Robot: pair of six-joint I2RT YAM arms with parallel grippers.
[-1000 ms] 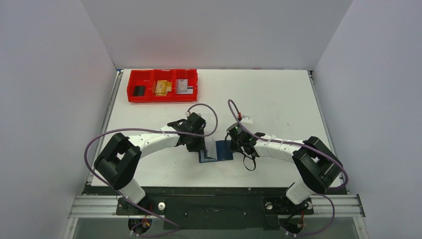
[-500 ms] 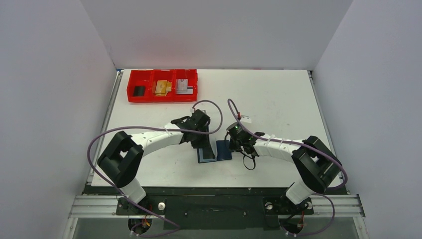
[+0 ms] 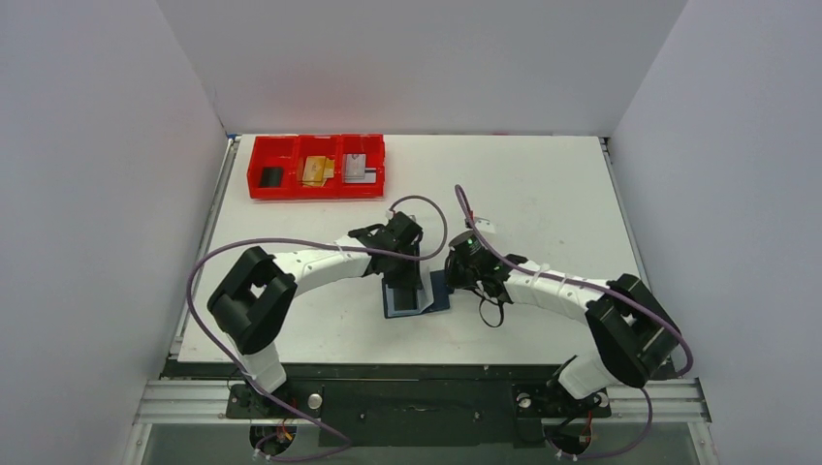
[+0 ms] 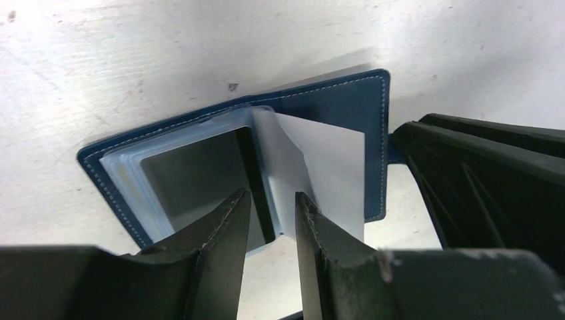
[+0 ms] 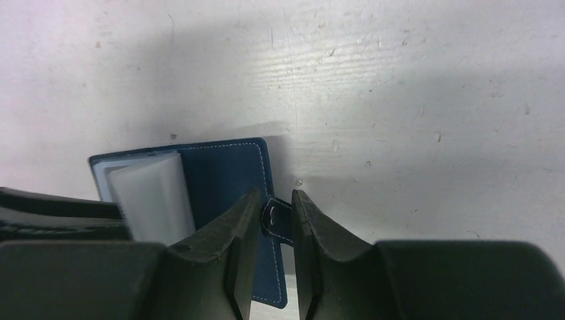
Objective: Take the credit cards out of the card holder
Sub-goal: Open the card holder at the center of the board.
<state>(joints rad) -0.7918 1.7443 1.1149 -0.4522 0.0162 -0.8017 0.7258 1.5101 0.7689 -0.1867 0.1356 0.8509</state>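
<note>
Lying open on the scuffed white table (image 3: 543,194), front-centre: navy card holder (image 3: 405,300). Left gripper (image 4: 272,200) jaws narrow, astride an inner pocket; right gripper (image 5: 274,200) jaws narrow, flanking the strap tab (image 5: 274,220); actual grip indeterminable. Red tray (image 3: 320,193) at far-left corner. Pale walls (image 3: 417,58) on three sides.

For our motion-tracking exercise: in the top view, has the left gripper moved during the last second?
Yes. The left gripper shifted right: from below the right end of the red tray to beyond its right edge.

Navy card holder (image 4: 346,100) (white stitching), perhaps greyish pockets (image 4: 130,180).
</note>
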